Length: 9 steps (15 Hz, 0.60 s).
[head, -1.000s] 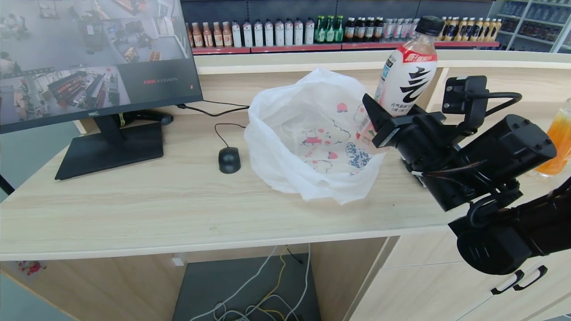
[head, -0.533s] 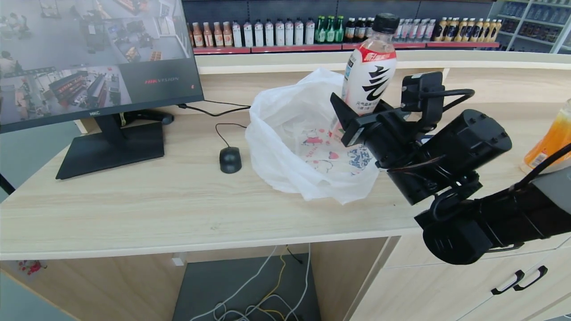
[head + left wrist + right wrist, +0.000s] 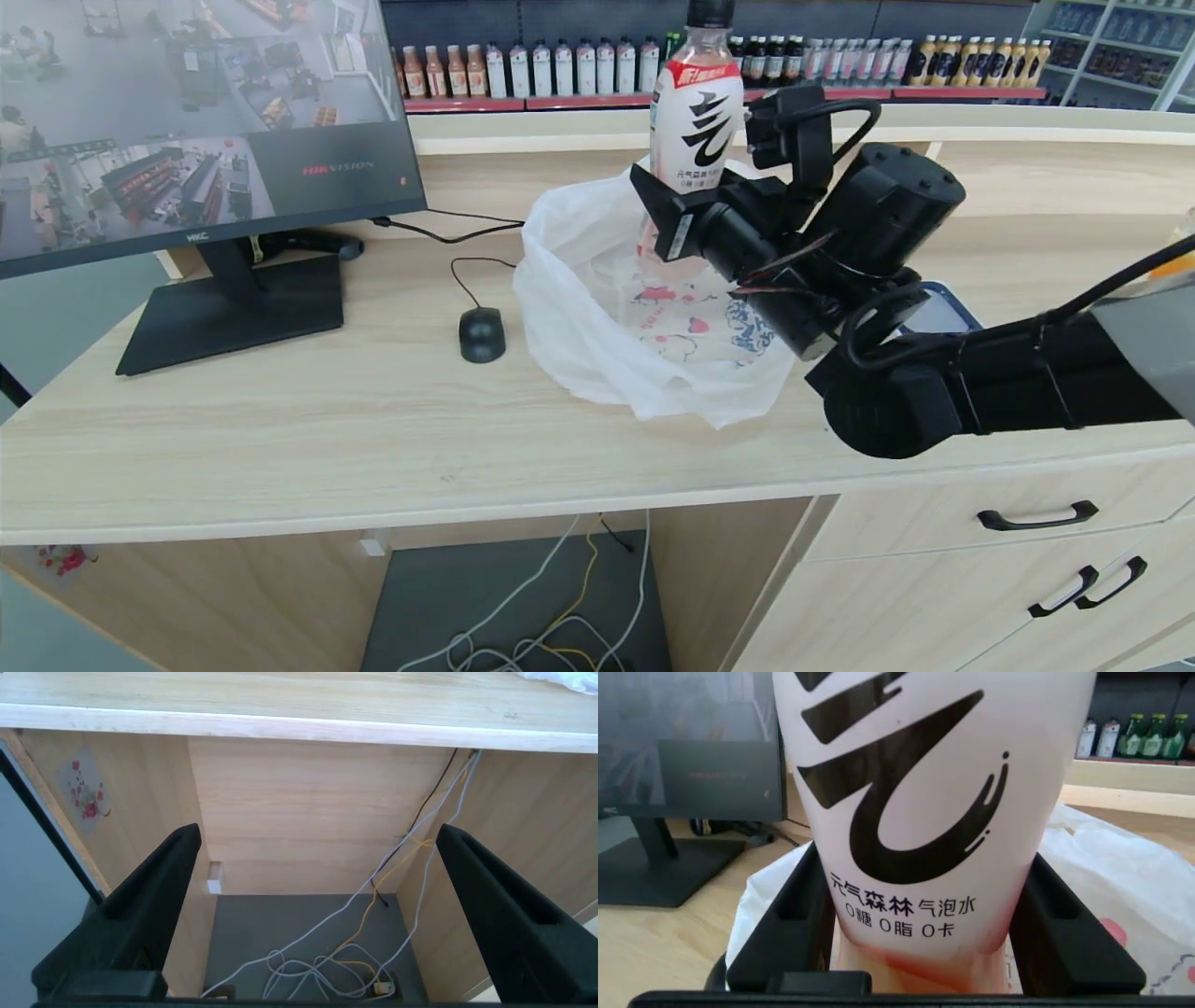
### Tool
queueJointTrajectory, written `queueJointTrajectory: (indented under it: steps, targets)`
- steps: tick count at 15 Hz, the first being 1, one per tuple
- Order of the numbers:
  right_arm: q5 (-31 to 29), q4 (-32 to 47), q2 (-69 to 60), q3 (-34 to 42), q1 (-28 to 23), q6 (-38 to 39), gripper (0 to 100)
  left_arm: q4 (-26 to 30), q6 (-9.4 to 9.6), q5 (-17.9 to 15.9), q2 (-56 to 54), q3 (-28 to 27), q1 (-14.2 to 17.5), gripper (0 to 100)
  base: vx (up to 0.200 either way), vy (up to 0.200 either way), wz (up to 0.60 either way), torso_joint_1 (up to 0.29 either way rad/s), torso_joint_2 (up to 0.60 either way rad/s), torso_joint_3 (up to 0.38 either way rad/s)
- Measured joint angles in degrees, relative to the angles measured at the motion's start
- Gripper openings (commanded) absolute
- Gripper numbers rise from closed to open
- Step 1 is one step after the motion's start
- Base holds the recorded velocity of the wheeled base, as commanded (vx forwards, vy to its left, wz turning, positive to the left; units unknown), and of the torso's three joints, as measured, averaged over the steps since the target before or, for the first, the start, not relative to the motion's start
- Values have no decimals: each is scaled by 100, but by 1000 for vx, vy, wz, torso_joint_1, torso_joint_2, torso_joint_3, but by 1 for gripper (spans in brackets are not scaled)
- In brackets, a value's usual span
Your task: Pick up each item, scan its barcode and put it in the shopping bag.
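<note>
A white-labelled drink bottle (image 3: 695, 121) with a black cap stands upright in my right gripper (image 3: 691, 219), which is shut on its lower body. I hold it right above the open mouth of the white plastic shopping bag (image 3: 597, 308) on the counter. Up close in the right wrist view the bottle (image 3: 924, 812) sits between the black fingers (image 3: 789, 915), with the bag (image 3: 1120, 887) behind and below. My left gripper (image 3: 318, 915) hangs open in front of the counter, higher than its top, facing the cable space under it, with nothing between its fingers.
A monitor (image 3: 187, 121) on a black stand sits at the counter's left, with a black mouse (image 3: 482, 334) and its cable beside the bag. A dark flat device (image 3: 934, 313) lies behind my right arm. Shelves of bottles (image 3: 560, 70) line the back wall.
My right arm has carried the bottle leftward and farther away, from right of the bag to over its open mouth. The orange bottle at the far right has gone mostly out of sight.
</note>
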<state>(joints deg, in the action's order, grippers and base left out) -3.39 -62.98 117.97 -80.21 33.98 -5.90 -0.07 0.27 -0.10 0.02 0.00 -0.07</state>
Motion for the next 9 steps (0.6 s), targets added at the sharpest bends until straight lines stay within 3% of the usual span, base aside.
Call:
queueJointTrajectory:
  steps: [4,9]
  targets:
    - [-13,745,500,-1115,-38,22,0,0,0,2,0,0,0,100,0,0,0,0,0,0]
    - [5,827,1025,-1529,-212,71,0,0,-2,2,0,0,0,100,0,0,0,0,0,0]
